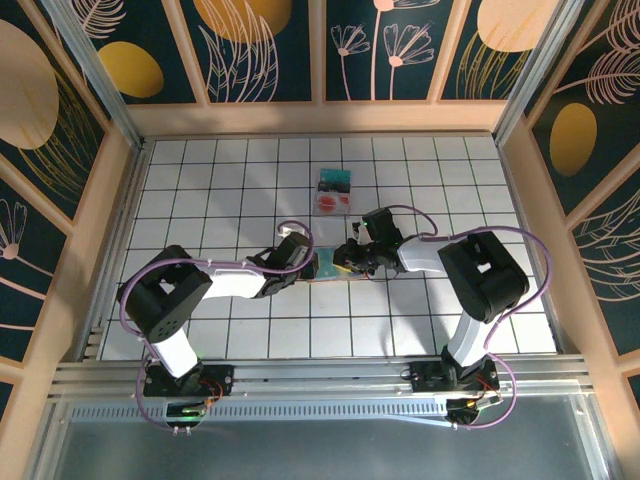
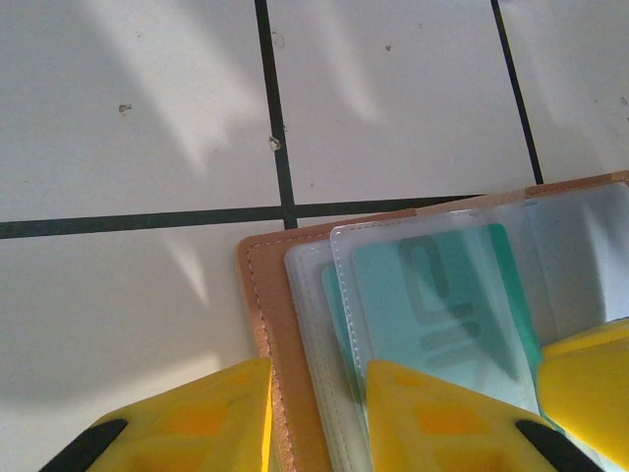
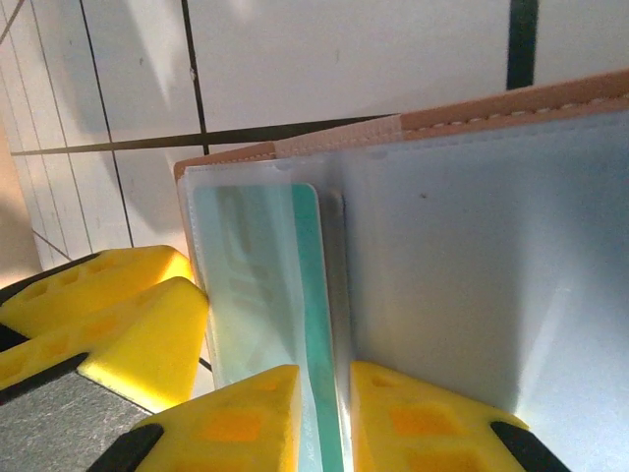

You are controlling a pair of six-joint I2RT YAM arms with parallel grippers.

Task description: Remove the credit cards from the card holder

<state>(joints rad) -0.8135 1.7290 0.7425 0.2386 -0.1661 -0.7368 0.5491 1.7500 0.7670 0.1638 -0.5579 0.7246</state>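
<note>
Top external view: the tan leather folding card holder (image 1: pixel 327 268) lies open near the centre of the white tiled table (image 1: pixel 200 190). The left arm (image 1: pixel 225 280) reaches it from 9 o'clock and the right arm (image 1: pixel 440 255) from 3 o'clock; their tips meet over the holder. At 12 o'clock from the holder, well apart from it, two loose cards lie flat on the tiles. A dark teal rectangular card (image 1: pixel 337 180) is on the far side, and a pale pink-white card with a red circle (image 1: pixel 329 203) lies just beside it on the near side. Whether these two overlap cannot be told.

Left wrist view: the left gripper (image 2: pixel 319 428) stands with its yellow fingers (image 2: pixel 197 428) a narrow gap apart. The holder's stitched tan edge and the rims of its clear plastic sleeves (image 2: pixel 310 285) run through that gap. One finger sits over bare tile, the other over the sleeves. Whether the fingers pinch the holder cannot be told. A teal-green plastic card (image 2: pixel 442 285) sits mostly inside the uppermost sleeve.

Right wrist view: the right gripper (image 3: pixel 324 433) is nearly closed. One sleeve leaf stands raised from the holder. Its edge, with the teal-green plastic card's edge sticking out of it, fills the slot between the two yellow fingertips (image 3: pixel 226 428), which stand open around it. At 9 o'clock in this view, the left gripper's fingers rest beside the holder's outer corner.
</note>
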